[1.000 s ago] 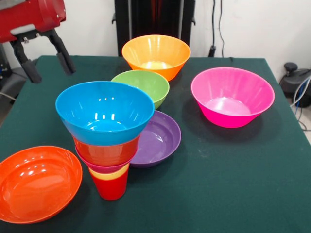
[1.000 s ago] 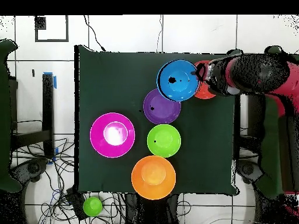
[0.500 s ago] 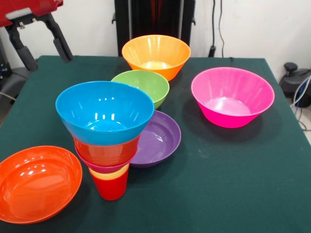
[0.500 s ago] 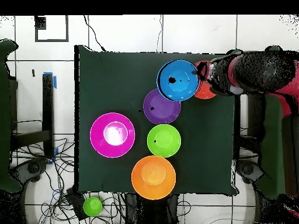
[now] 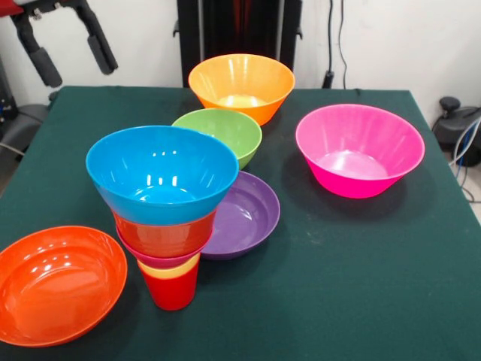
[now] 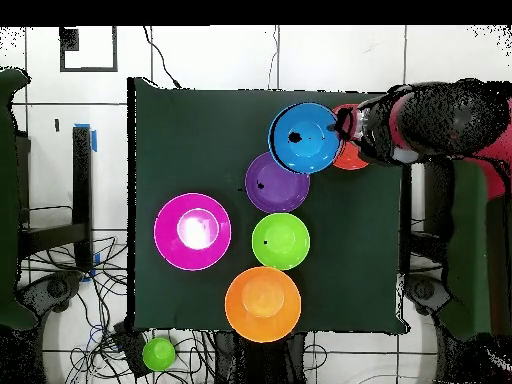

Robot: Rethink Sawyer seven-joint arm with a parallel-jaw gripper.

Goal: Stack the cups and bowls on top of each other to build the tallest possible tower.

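On the green table (image 5: 361, 271), the tower (image 5: 167, 218), a blue bowl (image 5: 161, 171) topping its red cup (image 5: 173, 289), stands between an orange-red bowl (image 5: 56, 282) and a purple bowl (image 5: 244, 213), green, magenta and orange bowls beyond, the gripper (image 5: 69, 53) spread wide and empty above the orange-red bowl; no lettering is legible.

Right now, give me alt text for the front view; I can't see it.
A funnel-shaped tower of nested plastic vessels, wide blue bowl on top, stands on a green table. Five loose bowls surround it, and the open black pincer hangs at upper left.
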